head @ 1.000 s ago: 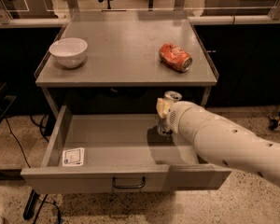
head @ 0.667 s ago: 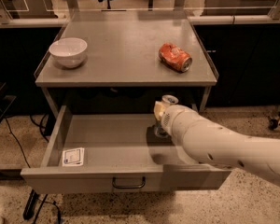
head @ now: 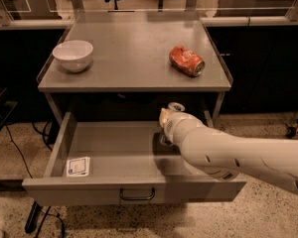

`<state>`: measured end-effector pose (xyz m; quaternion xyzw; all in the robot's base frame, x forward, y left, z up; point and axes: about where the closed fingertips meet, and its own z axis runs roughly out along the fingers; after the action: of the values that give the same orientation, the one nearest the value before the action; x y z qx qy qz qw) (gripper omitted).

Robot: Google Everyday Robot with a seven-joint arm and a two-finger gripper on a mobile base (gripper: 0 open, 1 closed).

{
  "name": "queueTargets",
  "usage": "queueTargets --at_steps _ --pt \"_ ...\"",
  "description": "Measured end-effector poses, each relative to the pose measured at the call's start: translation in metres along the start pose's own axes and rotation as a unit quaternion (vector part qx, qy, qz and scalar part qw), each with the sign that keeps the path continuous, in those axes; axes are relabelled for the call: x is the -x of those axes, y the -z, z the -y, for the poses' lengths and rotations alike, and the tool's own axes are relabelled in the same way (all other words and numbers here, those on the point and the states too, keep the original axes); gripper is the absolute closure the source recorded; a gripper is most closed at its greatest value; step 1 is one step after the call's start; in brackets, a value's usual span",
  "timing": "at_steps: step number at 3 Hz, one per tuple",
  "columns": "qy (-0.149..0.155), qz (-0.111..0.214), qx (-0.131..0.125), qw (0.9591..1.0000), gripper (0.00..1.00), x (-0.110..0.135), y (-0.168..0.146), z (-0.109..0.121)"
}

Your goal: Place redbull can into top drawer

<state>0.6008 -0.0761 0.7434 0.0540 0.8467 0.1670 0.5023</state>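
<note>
The top drawer (head: 114, 150) stands pulled out beneath the table (head: 129, 43), a wide, shallow tray of matte grey sheet metal with low, straight walls and a flat, bare floor. A dark wire handle (head: 137, 196) bent into a slim loop sits at the middle of its front panel, and a white rectangular sticker (head: 78, 166) with small printing lies flat in the front left corner of the drawer floor. Over the right rear part of the drawer, the gripper (head: 167, 121) reaches down from a thick, smooth, cream-white plastic arm (head: 233, 155) that enters from the lower right and has rounded casings dotted with small dark screw holes. Only a pale yellowish part of the gripper shows past the bulky wrist. Just beside it the round silver top of the redbull can (head: 176, 106) peeks out, upright, inside the drawer's outline close to the back wall; the middle of its slim body is hidden by the gripper and wrist, and its lower end shows below them. The gripper still clasps the can. On the dull grey tabletop, a smooth white round bowl (head: 73, 55) rests near the left edge, and a crushed orange-red can (head: 187, 60), dented and wrinkled, lies on its side toward the right. The floor (head: 268, 217) around is pale speckled stone.
</note>
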Motion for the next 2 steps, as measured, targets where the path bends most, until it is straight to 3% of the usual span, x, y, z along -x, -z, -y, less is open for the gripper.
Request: queueTargets --at_steps 1,2 --pt "-0.008 0.0 -0.018 0.9998 1.0 -0.009 -0.01 0.002" --pt "-0.026 -0.003 -0.051 0.9983 1.0 -0.027 -0.034 0.002"
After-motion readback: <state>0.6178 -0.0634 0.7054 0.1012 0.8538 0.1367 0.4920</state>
